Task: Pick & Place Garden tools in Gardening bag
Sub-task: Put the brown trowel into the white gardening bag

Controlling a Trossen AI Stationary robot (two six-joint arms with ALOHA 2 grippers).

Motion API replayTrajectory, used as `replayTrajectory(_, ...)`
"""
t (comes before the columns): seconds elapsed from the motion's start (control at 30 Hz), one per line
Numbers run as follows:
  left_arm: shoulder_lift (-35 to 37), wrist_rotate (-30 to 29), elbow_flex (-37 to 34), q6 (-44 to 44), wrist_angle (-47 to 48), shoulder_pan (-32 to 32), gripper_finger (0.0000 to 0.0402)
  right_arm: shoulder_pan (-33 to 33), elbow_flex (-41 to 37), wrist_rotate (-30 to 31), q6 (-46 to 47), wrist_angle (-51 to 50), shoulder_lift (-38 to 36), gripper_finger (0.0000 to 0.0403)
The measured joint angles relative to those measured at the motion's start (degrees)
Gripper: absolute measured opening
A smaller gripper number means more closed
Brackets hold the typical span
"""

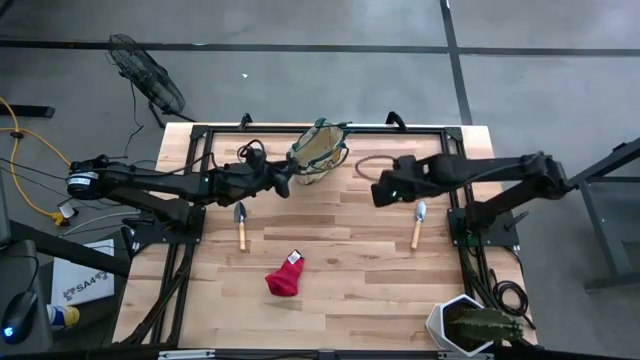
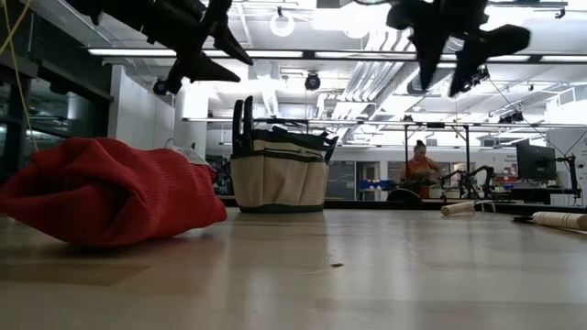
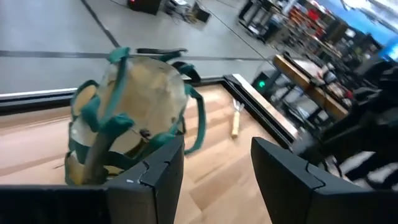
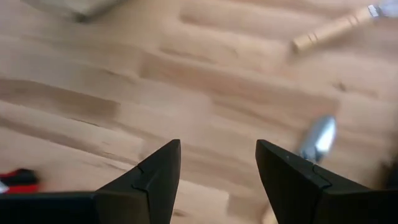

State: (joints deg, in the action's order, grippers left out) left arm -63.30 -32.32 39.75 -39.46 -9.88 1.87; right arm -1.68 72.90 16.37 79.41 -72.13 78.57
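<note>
The tan gardening bag (image 1: pixel 318 152) with green trim stands at the table's far middle; its dark green strap handles (image 2: pixel 243 124) stick up. It also shows in the left wrist view (image 3: pixel 130 106). My left gripper (image 1: pixel 283 181) hovers open and empty just left of the bag. My right gripper (image 1: pixel 379 191) hovers open and empty to the bag's right, above the table. One wooden-handled trowel (image 1: pixel 241 226) lies left of centre, another (image 1: pixel 418 224) lies right of centre, its blade (image 4: pixel 317 138) near my right fingers. The red fabric piece (image 1: pixel 285 274) lies toward the near middle.
A spiky green plant in a white hexagonal pot (image 1: pixel 468 326) stands at the near right corner. A thin dark loop (image 1: pixel 371 165) of cable on my right arm shows right of the bag. Black frame rails run along the table's left, right and far edges. A person (image 2: pixel 421 165) sits in the room beyond.
</note>
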Motion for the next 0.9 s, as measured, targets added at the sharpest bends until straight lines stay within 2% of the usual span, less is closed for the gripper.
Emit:
replayTrajectory(0.2,1.83,3.34,-0.03,3.16,1.13,-0.02,0.0182,-3.75,-0.58,-1.95,7.36,-3.99,4.12,0.0200)
replayTrajectory(0.57,7.50,3.36,-0.01,4.72,9.09,-0.02,0.0182,-7.14,-12.41,-6.56,17.84,3.46,3.65,0.0200)
replayTrajectory(0.9,10.65,3.30,-0.01,4.73,14.73,-0.02,0.0182,-6.95,-18.45,-10.10,20.78,8.41,3.60,0.0200)
